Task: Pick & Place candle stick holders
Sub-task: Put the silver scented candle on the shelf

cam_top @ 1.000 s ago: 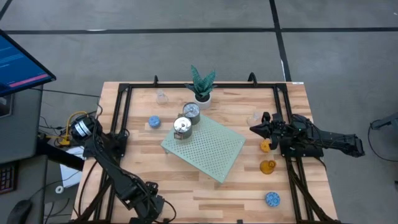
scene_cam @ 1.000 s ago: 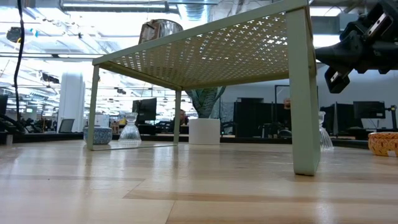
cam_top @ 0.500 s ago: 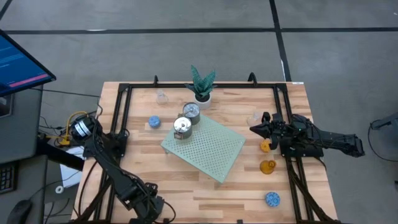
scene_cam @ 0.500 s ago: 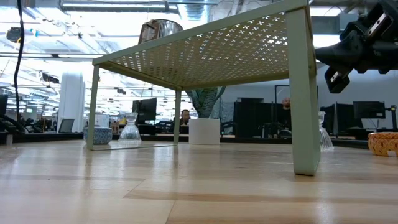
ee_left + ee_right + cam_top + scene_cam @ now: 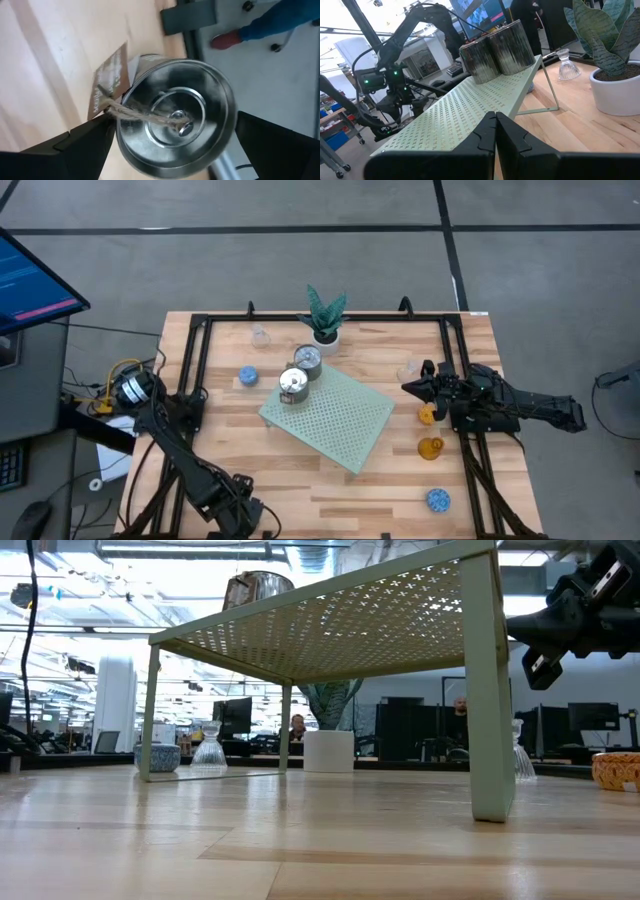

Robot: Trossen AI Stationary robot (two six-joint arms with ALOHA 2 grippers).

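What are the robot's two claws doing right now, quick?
Left gripper: shut on a silver holder with a paper tag.
Right gripper: shut, holding nothing, at the table's right side.

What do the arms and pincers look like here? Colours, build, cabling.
Both arms are matte black, built of jointed segments. The left arm has exposed black cables looping off it; its pincer has two broad, flat, wedge-shaped black fingers. The right arm is chunkier at the wrist, and its pincer has angular black fingers tapering to a point. No markings are legible.
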